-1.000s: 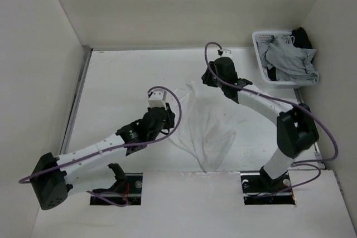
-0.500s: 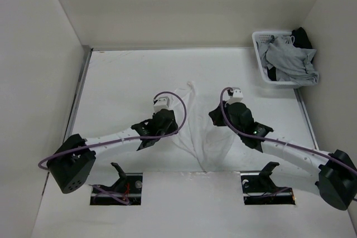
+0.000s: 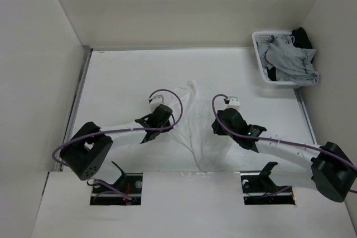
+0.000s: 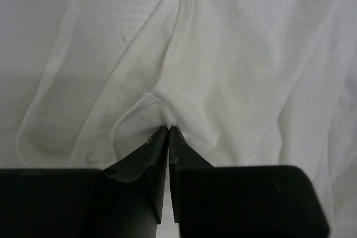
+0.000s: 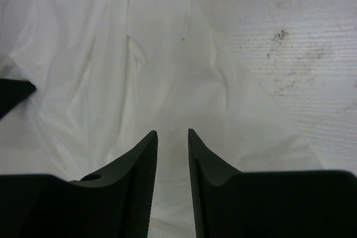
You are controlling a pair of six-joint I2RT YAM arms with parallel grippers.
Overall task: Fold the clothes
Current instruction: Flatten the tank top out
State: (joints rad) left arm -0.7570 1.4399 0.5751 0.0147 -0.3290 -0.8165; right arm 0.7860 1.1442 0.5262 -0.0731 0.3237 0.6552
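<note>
Left hand (image 4: 168, 131): fingers pressed together, with a small fold of the white top (image 4: 223, 71) pinched at their tips. Cloth puckers toward the pinch. A hemmed edge loops off to the left of it.

Right hand (image 5: 173, 133): fingers apart with a narrow gap and nothing between them. It sits low over the same cloth, near its right-hand edge. Cannot tell whether the tips touch the fabric.

The white top lies loosely spread and creased at the middle of the worktop (image 3: 122, 76), between the two hands: left hand at its left border, right hand at its right. One narrow strap end points toward the far wall. The cloth tapers toward the near edge. Fabric is thin, with long folds running through it.

Bare worktop right of the cloth shows dark specks in the right wrist view.

Far right corner: white basket (image 3: 258, 48), well apart from the top. A grey garment (image 3: 290, 59) is draped over its rim, with a black garment (image 3: 304, 37) behind.
</note>
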